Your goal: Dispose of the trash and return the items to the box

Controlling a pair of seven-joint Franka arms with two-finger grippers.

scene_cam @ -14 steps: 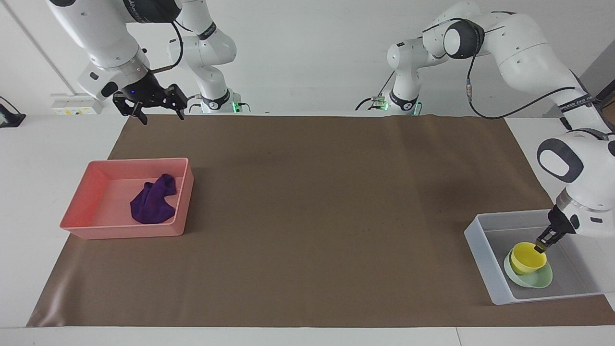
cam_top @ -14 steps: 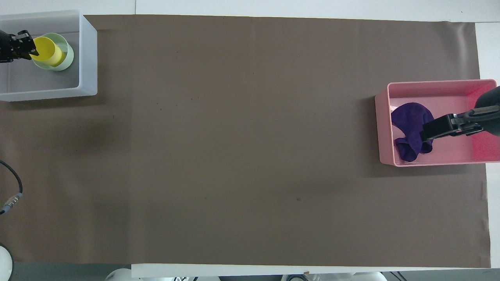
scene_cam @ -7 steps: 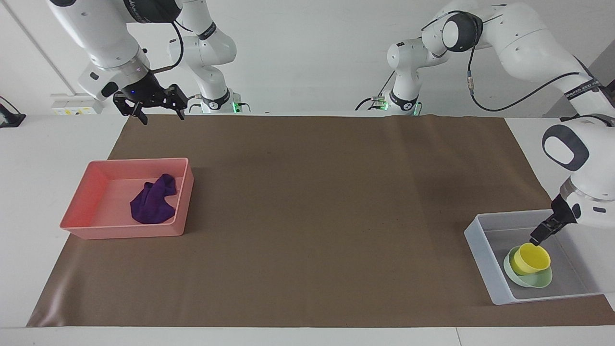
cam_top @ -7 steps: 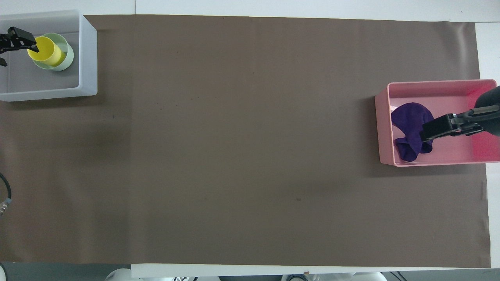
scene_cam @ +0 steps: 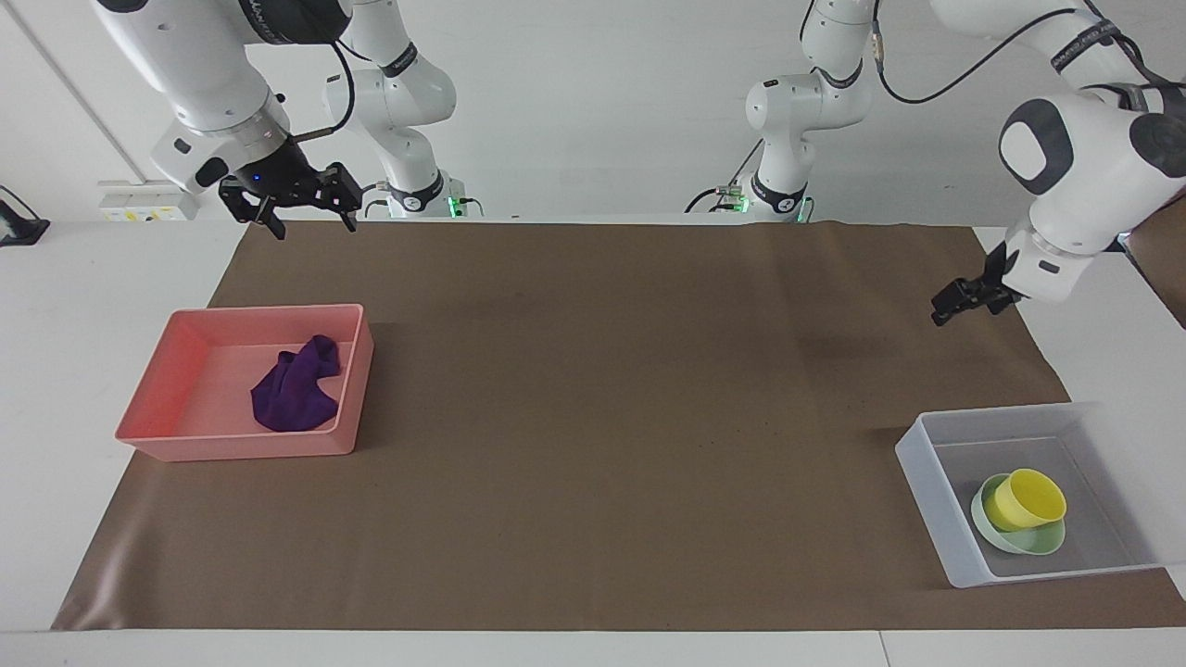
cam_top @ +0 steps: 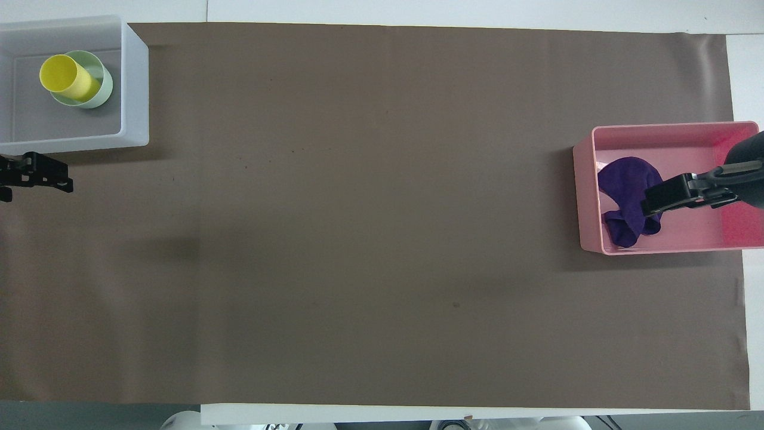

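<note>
The cup (scene_cam: 1026, 497) is seen nested in the bowl (scene_cam: 1019, 535) inside the box (scene_cam: 927, 482), at 4 o'clock in the facing view; the rag (scene_cam: 295, 390) lies in the pink tray (scene_cam: 148, 408) at 9 o'clock. Nothing appears left. The right gripper (scene_cam: 295, 207) is spread wide and empty; the left gripper (scene_cam: 968, 301), raised, empty, is wide open too.

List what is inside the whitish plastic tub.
The tub holds a mint-green bowl with a yellow cup tipped over in it. The cup covers part of the bowl, and the two hide the floor under them.

A pink tray (scene_cam: 176, 371) sits on the brown mat (scene_cam: 593, 417) covering the white table (scene_cam: 83, 278).
</note>
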